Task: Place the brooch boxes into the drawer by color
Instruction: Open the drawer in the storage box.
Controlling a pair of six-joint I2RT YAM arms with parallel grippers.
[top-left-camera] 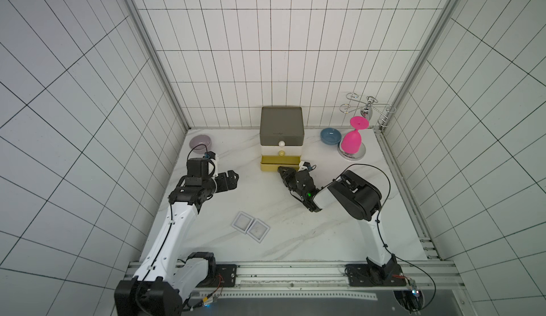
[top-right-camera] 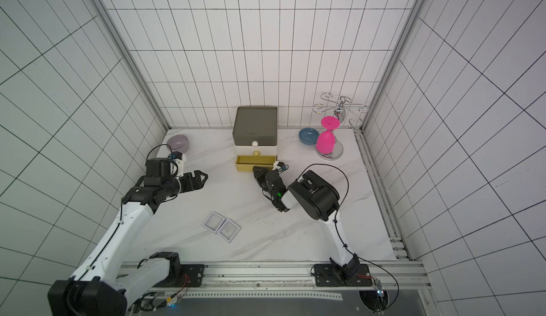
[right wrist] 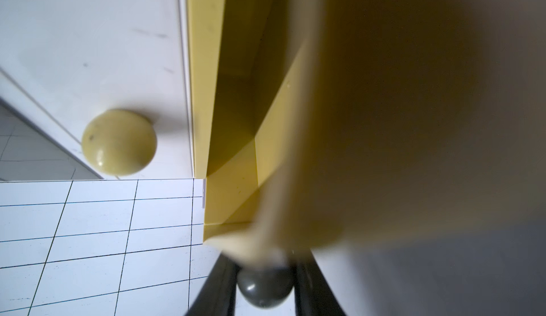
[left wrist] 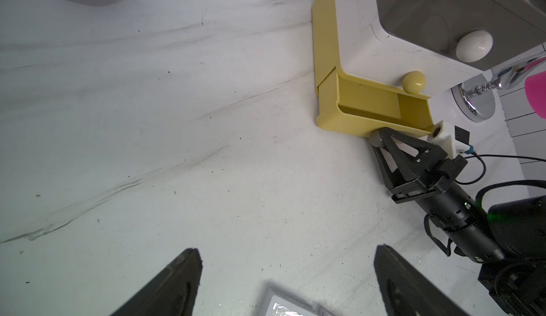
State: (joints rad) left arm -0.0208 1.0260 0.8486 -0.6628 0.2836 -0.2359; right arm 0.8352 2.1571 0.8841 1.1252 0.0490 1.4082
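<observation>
Leftmost, a lilac bowl (top-left-camera: 201, 143) sits on the counter (top-left-camera: 310, 240), beyond the left fingers (top-left-camera: 232, 178) toward the back wall and well apart from them. Those fingers are released, spread wide with nothing between them, and hover above bare marble. On their near side, slightly to the right, two pale white-lavender brooch boxes (top-left-camera: 243, 221) (top-left-camera: 258, 230) lie flat on the counter, right beside each other. In the left wrist view a corner of one box (left wrist: 283, 302) shows between the two fingers (left wrist: 177, 279).

Further right, the drawer chest (top-left-camera: 282, 122) stands against the back wall. It has an olive-grey tier with a white knob (top-left-camera: 281, 143) on top, a white tier with a yellow knob (top-left-camera: 282, 153) in the middle, and the mustard tier (top-left-camera: 280, 161) at the bottom. The mustard tier is pulled partway out. I see nothing lying inside it.

The right fingers (top-left-camera: 284, 170) meet that tier's front and are clenched on its dark grey knob (right wrist: 264, 288), one finger on each side of it.

Beyond the right fingers and off to their right sits a blue bowl (top-left-camera: 331, 135). Just beside the bowl, an inverted pink goblet (top-left-camera: 351, 141) hangs from a chrome rack (top-left-camera: 367, 109) in the back corner.
</observation>
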